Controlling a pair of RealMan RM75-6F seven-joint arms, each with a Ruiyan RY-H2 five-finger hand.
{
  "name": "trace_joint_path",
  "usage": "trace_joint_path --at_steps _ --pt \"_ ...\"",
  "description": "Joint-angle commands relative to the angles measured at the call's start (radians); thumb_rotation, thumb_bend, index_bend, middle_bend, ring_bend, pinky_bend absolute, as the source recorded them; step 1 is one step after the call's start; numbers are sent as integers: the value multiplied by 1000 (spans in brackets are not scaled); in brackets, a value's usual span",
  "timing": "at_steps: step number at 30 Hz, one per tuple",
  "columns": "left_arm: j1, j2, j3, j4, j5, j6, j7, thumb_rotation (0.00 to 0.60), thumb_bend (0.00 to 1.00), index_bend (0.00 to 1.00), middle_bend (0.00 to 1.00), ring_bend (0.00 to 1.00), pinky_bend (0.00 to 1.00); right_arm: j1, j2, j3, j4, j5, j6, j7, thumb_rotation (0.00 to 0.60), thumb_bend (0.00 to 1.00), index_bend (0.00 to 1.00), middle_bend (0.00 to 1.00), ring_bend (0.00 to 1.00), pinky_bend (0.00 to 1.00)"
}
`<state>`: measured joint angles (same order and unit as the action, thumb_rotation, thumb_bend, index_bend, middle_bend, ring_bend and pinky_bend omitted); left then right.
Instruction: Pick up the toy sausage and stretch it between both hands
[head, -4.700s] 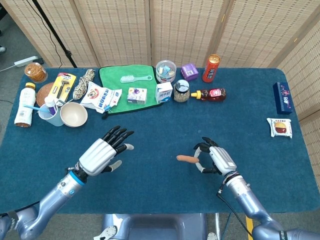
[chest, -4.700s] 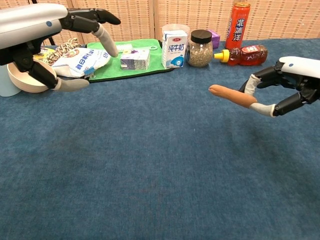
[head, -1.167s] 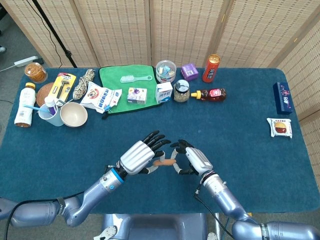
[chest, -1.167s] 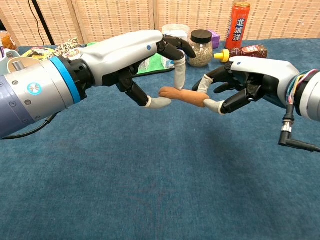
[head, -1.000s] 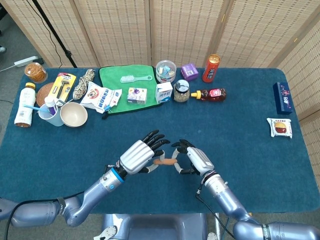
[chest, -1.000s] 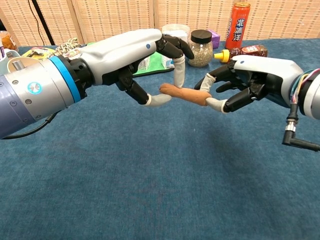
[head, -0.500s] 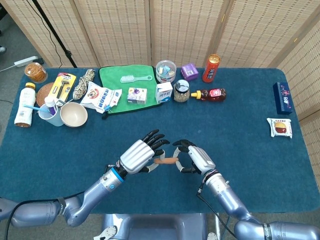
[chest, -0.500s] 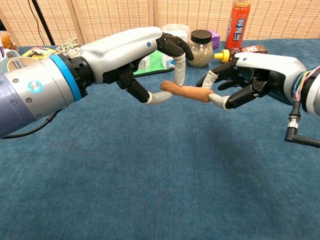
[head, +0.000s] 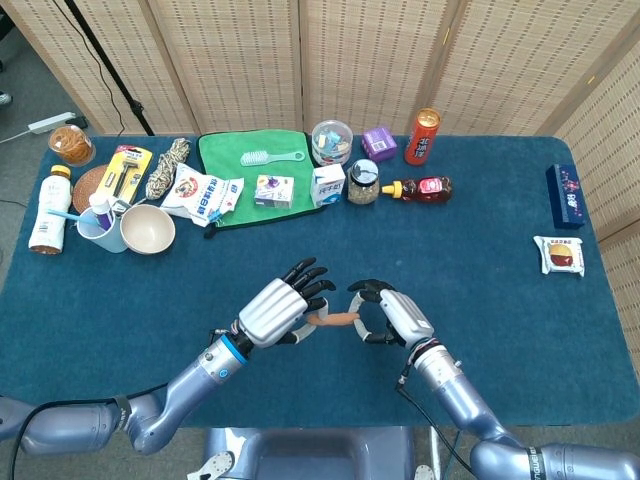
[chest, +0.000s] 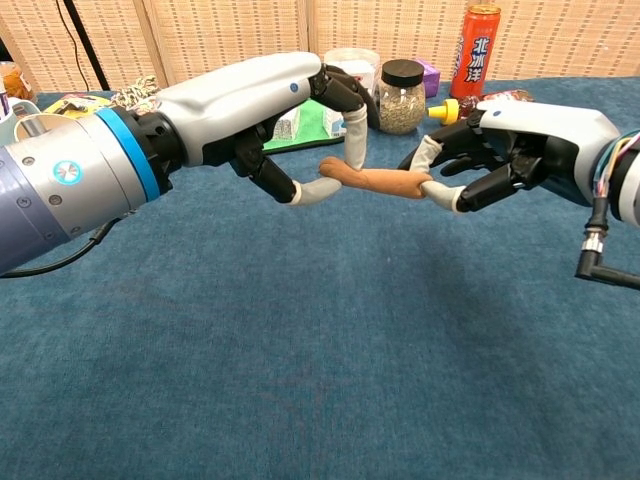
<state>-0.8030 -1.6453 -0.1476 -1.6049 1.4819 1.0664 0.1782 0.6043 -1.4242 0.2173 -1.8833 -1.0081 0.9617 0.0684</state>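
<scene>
From the head view, the left hand (head: 272, 310) and right hand (head: 392, 314) meet over the table (head: 500, 300), in front of the green cloth (head: 255, 190), well short of it. The sausage (head: 335, 320) spans the small gap between them, each hand pinching one end, other fingers spread forward.

From the chest view, the left hand (chest: 290, 100) reaches in palm-down, thumb and a bent finger clamping the sausage (chest: 375, 180) at its left end. The right hand (chest: 510, 145) pinches the other end. The sausage hangs clear of the table (chest: 320, 380), sloping slightly down toward the right hand.
</scene>
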Motion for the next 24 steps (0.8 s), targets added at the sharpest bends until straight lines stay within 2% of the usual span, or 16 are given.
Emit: trace_joint_path --at_steps 1,24 --pt "0 1 -1 -2 -3 -1 -1 600 431 855 284 123 49 -1 0 0 2 -1 0 4 600 570 760 232 145 93" --pt "18 79 -17 -35 2 32 -20 600 440 894 291 126 52 -35 73 -7 -6 -47 -29 95 600 575 767 282 186 93"
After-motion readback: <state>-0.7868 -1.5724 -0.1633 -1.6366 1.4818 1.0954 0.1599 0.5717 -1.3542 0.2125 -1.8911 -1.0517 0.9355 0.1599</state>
